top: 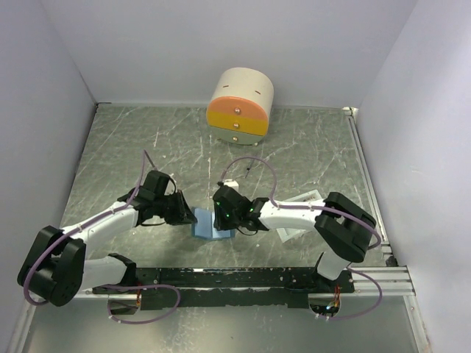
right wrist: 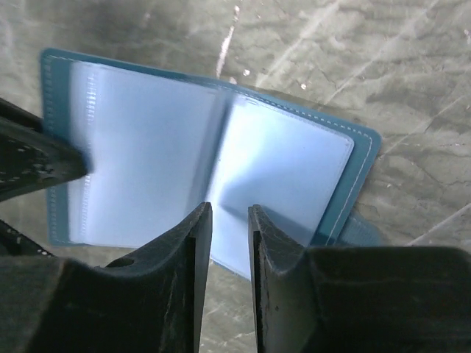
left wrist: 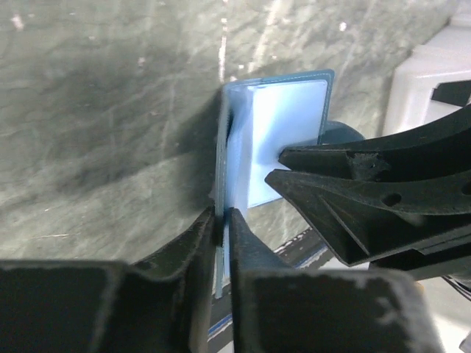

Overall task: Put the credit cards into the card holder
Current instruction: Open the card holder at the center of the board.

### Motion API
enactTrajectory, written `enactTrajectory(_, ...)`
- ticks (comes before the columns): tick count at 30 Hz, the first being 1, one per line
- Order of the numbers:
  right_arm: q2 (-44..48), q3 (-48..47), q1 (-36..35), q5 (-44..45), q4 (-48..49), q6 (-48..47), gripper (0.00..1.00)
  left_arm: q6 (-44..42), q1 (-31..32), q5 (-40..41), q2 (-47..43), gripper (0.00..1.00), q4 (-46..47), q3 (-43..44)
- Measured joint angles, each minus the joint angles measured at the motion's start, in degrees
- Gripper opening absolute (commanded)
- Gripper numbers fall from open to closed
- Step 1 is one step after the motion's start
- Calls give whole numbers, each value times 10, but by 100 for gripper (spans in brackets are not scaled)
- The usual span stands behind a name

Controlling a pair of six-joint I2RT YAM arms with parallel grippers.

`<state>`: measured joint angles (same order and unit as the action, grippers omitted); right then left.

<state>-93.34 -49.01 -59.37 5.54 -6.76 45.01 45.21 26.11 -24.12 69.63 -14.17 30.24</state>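
Note:
The light-blue card holder (top: 207, 229) lies open near the table's front, between the two arms. My left gripper (top: 193, 215) is shut on the edge of its cover; in the left wrist view the fingertips (left wrist: 223, 215) pinch that thin blue edge while the holder (left wrist: 276, 140) stands partly unfolded. My right gripper (top: 219, 218) hovers over the open holder (right wrist: 147, 147) and its clear sleeves. Its jaws (right wrist: 229, 209) stand a narrow gap apart with nothing between them. The credit cards are out of view.
A round cream drawer box (top: 239, 108) with orange and yellow fronts stands at the back centre. A shallow white tray (top: 303, 198) sits to the right, partly hidden by the right arm. White walls close in the table on three sides.

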Motion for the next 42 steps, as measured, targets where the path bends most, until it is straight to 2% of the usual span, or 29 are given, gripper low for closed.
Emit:
enactTrajectory(5,-12,8,0,5,2,0,26,0,0,49,0,43,-40,1)
enactTrajectory(12,-12,10,0,5,7,0,26,0,0,64,-3,50,-47,2)
enactTrajectory(21,-10,11,0,0,7,0,26,11,0,20,-6,53,0,0)
enactTrajectory(30,1,10,0,-34,14,5,26,28,0,18,-59,56,11,-17)
enactTrajectory(42,-7,-8,0,-69,55,15,26,29,0,18,-58,57,13,-18)
